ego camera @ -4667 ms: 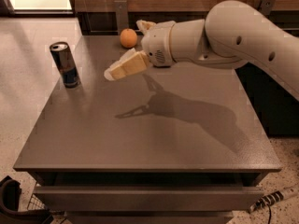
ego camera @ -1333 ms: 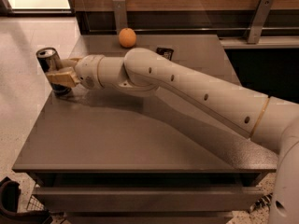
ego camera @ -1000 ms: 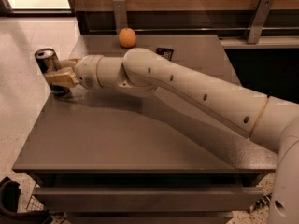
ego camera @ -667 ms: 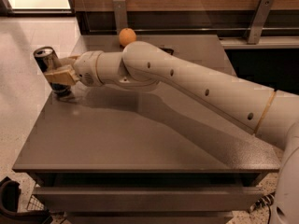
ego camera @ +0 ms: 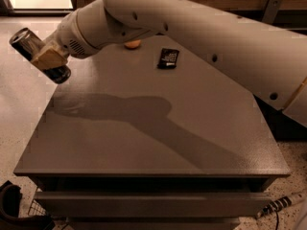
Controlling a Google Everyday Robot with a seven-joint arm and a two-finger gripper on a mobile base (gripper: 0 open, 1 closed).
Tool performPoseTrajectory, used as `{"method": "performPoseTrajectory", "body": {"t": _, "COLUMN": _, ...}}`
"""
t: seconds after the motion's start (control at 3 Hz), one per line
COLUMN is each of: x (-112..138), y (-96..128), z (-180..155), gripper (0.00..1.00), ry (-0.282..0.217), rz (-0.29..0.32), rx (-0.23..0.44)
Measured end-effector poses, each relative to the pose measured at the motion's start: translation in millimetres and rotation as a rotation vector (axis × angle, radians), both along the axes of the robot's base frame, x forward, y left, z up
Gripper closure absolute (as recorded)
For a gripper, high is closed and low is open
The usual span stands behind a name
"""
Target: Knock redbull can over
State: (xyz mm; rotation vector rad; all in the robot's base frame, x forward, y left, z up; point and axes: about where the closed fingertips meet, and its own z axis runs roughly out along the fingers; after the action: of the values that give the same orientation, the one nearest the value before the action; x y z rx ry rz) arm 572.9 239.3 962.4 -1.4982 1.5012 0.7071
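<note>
The redbull can point(ego camera: 25, 39) is at the far left, by the table's left edge. It leans steeply, its shiny top pointing up and to the left and its dark lower end point(ego camera: 59, 74) down by the table edge. My gripper point(ego camera: 48, 57) lies across the can's middle and is in contact with it. The big white arm point(ego camera: 192, 28) reaches in from the right across the back of the table.
A black wrapped bar point(ego camera: 168, 58) lies at the back middle of the grey table point(ego camera: 153, 138). An orange point(ego camera: 132, 44) shows partly under the arm behind it. The arm casts a shadow across the tabletop. Floor lies beyond the left edge.
The can stood upright with my gripper against it. Now it is tipped far over to the left. The view has not shifted, and the arm fills the top of the frame.
</note>
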Motion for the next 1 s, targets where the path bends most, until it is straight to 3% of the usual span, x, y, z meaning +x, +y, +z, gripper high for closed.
{"method": "performPoseTrajectory", "body": {"t": 0.67, "x": 20.0, "y": -52.8, "z": 2.9, "gripper": 1.00, "ry": 0.052, "rz": -0.097, "rx": -0.298}}
{"method": "performPoseTrajectory", "body": {"t": 1.0, "x": 26.0, "y": -61.0, "z": -3.2, "gripper": 1.00, "ry": 0.061, "rz": -0.120, "rx": -0.398}}
